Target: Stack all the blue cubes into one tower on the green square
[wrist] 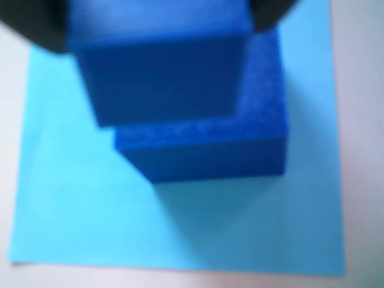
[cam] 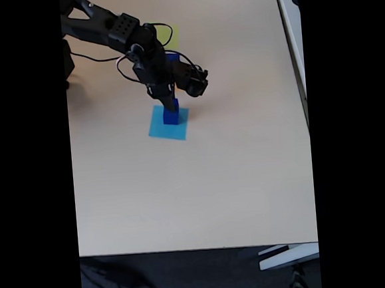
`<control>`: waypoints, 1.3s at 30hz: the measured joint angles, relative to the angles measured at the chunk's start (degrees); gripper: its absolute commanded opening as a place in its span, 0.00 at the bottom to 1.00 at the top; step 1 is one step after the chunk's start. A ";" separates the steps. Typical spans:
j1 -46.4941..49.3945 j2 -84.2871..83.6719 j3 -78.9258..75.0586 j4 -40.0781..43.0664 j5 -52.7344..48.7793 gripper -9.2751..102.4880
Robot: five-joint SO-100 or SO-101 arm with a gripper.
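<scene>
Two blue cubes are stacking up on your light-blue square in the wrist view; the gripper is seemingly clamping the upper cube. The fixed view is showing the green square upper-left.

Three blue cubes, one light-blue square, one green square
</scene>
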 measured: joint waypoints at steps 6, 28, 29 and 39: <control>-0.09 -0.18 0.00 0.97 -1.76 0.08; -1.49 -0.18 0.97 0.97 -3.08 0.08; -1.41 -0.18 1.23 0.97 -3.08 0.08; -1.32 -0.18 3.25 -0.53 -2.99 0.08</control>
